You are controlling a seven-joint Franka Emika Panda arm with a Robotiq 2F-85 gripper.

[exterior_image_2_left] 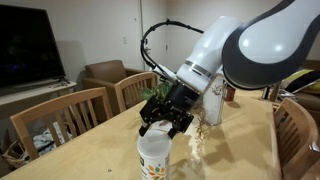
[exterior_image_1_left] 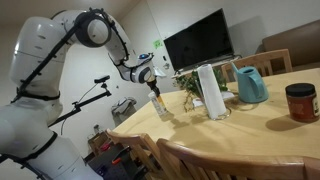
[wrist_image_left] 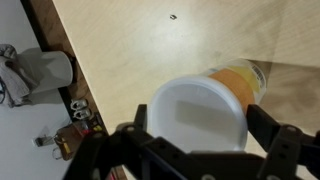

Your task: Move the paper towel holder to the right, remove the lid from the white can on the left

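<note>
Hovering wide open and empty, the pincer [exterior_image_2_left: 165, 128] sits just over the white can [exterior_image_2_left: 153, 160] near the tabletop [exterior_image_2_left: 90, 150] edge; the wrist view shows the lid [wrist_image_left: 200, 115] on, while an exterior view shows the paper towel holder [exterior_image_1_left: 210, 90] upright nearby

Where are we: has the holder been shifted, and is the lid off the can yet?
Possibly done: the holder stands upright apart from the can, beside the watering can; I cannot tell if it was moved there. In hand: the open tool hangs over the can, jaws either side of its top. Left: the lid is still on; grip it and lift it off.
</note>
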